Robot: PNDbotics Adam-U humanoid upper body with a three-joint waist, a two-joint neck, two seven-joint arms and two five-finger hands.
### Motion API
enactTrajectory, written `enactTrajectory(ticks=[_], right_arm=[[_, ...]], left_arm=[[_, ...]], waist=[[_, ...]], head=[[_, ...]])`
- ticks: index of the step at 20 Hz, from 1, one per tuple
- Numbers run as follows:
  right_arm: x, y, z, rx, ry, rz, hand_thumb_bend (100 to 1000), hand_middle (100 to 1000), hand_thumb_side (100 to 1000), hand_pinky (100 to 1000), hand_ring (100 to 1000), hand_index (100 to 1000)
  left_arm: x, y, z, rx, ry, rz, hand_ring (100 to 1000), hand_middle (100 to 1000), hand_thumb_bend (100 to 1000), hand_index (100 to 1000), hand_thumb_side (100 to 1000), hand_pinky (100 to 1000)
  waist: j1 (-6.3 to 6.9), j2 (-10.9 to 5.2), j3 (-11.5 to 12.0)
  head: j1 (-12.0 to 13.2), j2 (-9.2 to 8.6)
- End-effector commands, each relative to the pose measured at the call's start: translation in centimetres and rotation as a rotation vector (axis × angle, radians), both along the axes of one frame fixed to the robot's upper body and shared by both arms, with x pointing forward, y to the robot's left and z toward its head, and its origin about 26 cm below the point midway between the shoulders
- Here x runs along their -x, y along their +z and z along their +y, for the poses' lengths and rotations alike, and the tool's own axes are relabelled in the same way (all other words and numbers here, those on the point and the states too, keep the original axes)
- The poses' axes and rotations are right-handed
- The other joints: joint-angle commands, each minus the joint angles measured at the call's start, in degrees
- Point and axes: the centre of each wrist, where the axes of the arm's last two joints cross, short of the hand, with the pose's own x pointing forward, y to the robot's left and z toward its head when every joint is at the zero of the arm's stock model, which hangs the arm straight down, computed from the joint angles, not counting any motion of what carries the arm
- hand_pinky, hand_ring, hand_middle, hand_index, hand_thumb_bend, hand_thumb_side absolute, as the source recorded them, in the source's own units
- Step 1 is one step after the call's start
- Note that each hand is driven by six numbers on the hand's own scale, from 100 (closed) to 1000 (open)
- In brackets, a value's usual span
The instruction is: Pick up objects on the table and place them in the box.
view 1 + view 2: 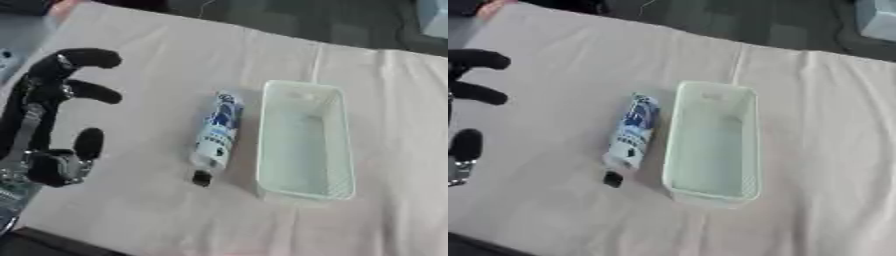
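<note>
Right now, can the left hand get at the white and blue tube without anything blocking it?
Probably yes. The left hand is open, hovering left of the tube, with only bare cloth between them. The box sits on the tube's far side, so it does not block that approach.

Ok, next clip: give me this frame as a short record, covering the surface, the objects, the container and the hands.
surface: table under a pale pink cloth
object: white and blue tube with a black cap, lying on the cloth just left of the box, apart from it
container: pale green rectangular plastic box, nothing visible inside
left hand: black hand at the left edge, fingers spread, holding nothing, apart from the tube
right hand: not in view
</note>
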Motion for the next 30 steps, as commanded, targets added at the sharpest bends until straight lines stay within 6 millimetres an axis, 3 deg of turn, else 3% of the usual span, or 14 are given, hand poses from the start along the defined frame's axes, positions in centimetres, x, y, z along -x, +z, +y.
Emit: enactTrajectory(ticks=[1,12,19,29,30], right_arm=[[0.1,0.9,-0.3,0.063,-0.064,-0.153,100,431,1000,167,322,565],[0.2,0.8,-0.2,0.084,-0.06,-0.152,100,432,1000,165,322,567],[0.1,0.8,-0.2,0.093,-0.053,-0.147,100,433,1000,165,322,568],[0.1,1.0,-0.1,0.1,-0.044,-0.145,100,434,1000,166,323,569],[0.1,1.0,-0.1,0.099,-0.043,-0.145,100,434,1000,166,323,569]], left_arm=[[0.2,1.3,0.7,-0.121,-0.035,-0.063,766,783,165,589,712,700],[-0.2,3.7,1.1,-0.478,0.015,-0.105,766,794,225,531,669,767],[-0.7,5.6,0.9,-0.659,0.08,-0.19,769,804,189,508,680,819],[-1.3,8.8,0.4,-0.908,0.222,-0.404,769,815,148,471,625,898],[-1.3,8.8,0.3,-0.926,0.232,-0.421,772,816,146,469,653,905]], waist=[[0.43,-0.54,-0.1],[0.97,-0.41,-0.4],[1.37,-0.48,-0.5],[1.77,-0.45,-1.1],[1.81,-0.41,-1.2]], head=[[-0.8,-0.04],[-0.5,-0.04],[0.3,-0.04],[0.8,-0.04],[0.8,-0.04]])
